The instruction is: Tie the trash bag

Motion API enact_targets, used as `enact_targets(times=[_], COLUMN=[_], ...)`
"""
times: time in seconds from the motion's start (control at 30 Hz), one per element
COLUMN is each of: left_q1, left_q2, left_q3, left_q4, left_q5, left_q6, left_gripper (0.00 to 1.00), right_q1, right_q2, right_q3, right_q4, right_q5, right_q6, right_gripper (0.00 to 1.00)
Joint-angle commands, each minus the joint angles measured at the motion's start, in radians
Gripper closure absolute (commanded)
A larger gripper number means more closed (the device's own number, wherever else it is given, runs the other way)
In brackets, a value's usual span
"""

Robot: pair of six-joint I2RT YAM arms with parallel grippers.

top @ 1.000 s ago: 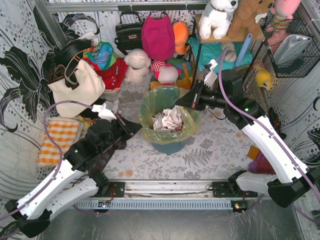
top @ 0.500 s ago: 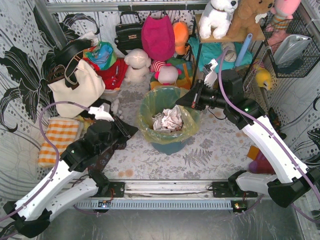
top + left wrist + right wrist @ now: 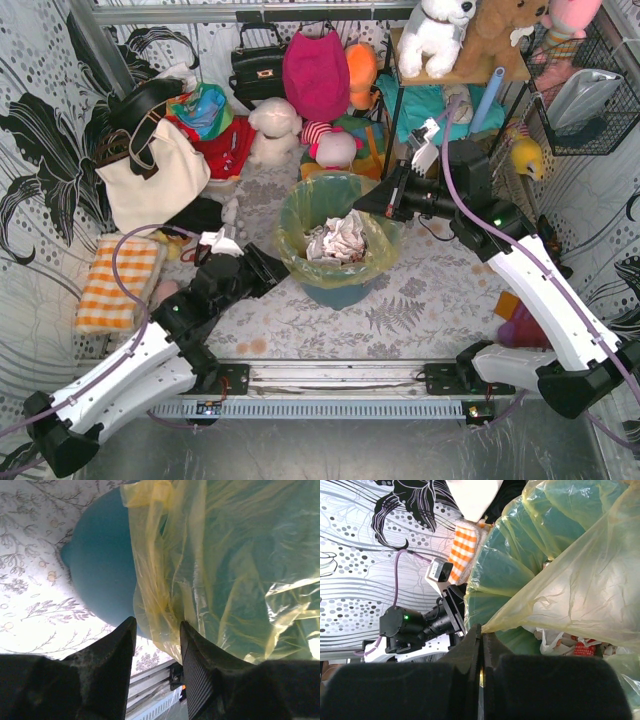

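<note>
Yellow-green plastic of the trash bag [image 3: 580, 595] is pinched flat between the closed fingers of your right gripper [image 3: 480, 636], at the far-right rim of the bin [image 3: 335, 292]. Your left gripper [image 3: 157, 645] stands parted at the bin's near-left side, with a fold of bag hanging just ahead of the gap, possibly touching one finger. The bag lines the bin, with crumpled paper [image 3: 338, 238] inside.
</note>
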Motion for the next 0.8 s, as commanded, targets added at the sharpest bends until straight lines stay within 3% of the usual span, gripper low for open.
enact_targets(times=[0.0, 0.23, 0.3, 0.77], left_q1=[-0.004, -0.004, -0.004, -0.005], left_q2=[0.002, -0.035, -0.05, -0.141], left_q3=[-0.021, -0.087, -0.129, -0.415], left_q4=[0.151, 0.209, 0.257, 0.752], left_q5=[0.014, -0.013, -0.018, 0.001], left_q6=[-0.02, -0.052, -0.078, -0.22], left_gripper=[0.51, 0.49, 0.56, 0.55], right_q1=[-0.004, -0.003, -0.004, -0.003], right_q2=[-0.028, -0.031, -0.031, -0.04], right_q3=[0.005, -0.001, -0.001, -0.013], right_q4=[0.001, 0.005, 0.005, 0.006], right_q5=[0.011, 0.011, 0.011, 0.011], right_q6=[0.013, 0.014, 0.014, 0.014], right_gripper=[1.0, 1.0, 1.0, 1.0])
